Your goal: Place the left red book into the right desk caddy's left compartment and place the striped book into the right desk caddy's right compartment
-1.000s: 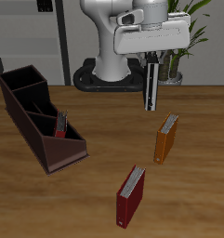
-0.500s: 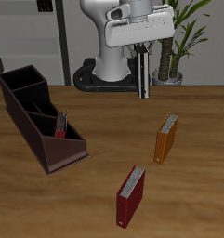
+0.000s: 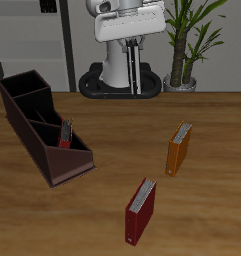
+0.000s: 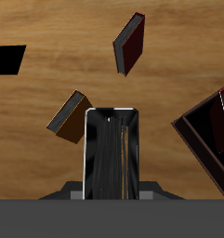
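Observation:
My gripper (image 3: 133, 48) hangs high over the back of the table, shut on the striped book (image 3: 136, 70), which hangs upright below the fingers. The same book fills the middle of the wrist view (image 4: 113, 153). The right desk caddy (image 3: 32, 150) lies along the table's side, well apart from the gripper; its dark corner also shows in the wrist view (image 4: 199, 132). A red book (image 3: 65, 133) stands tilted in the caddy's end section nearest the table's front edge. The middle and far sections look empty.
An orange book (image 3: 179, 148) stands upright mid-table, also seen from the wrist (image 4: 69, 112). A darker maroon-red book (image 3: 140, 212) stands nearer the front edge and shows from the wrist too (image 4: 130, 42). The robot base (image 3: 117, 75) and a potted plant (image 3: 184, 45) are at the back.
The gripper has risen with the striped book and moved back and sideways, toward the caddy's side of the table. The books on the table and the caddy have not moved.

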Available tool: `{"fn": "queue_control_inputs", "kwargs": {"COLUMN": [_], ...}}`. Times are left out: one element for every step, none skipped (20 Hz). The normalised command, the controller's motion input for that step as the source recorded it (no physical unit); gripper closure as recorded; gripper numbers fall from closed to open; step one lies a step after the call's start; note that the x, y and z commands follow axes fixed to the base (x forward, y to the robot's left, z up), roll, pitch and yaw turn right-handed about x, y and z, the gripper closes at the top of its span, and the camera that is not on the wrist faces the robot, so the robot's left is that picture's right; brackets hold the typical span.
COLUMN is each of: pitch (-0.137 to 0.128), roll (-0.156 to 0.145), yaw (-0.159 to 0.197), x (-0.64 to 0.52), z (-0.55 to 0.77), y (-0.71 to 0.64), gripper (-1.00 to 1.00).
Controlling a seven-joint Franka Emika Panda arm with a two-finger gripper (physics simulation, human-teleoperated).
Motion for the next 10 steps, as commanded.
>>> {"fn": "queue_control_inputs", "kwargs": {"pitch": [0.044,-0.05,-0.013,0.089,-0.026,-0.011,0.063,0.0,0.038,-0.089], "roll": [0.03,-0.032,-0.116,0.018,-0.103,-0.064,-0.027,0.0,-0.054,-0.147], "yaw": [-0.064,0.052,0.002,-0.098,0.037,0.039,-0.009,0.0,-0.023,0.12], "x": [-0.36,-0.32,-0.25,-0.39,-0.24,-0.23,-0.27,0.17,-0.35,-0.62], "z": [0.04,0.07,0.02,-0.02,-0.02,-0.01,-0.08,-0.02,-0.05,0.02], "y": [-0.61,-0.65,-0.74,-0.87,-0.71,-0.51,-0.61,-0.01,-0.6,-0.67], "gripper": [1.0,1.0,1.0,1.0,1.0,1.0,1.0,1.0,1.0,1.0]}}
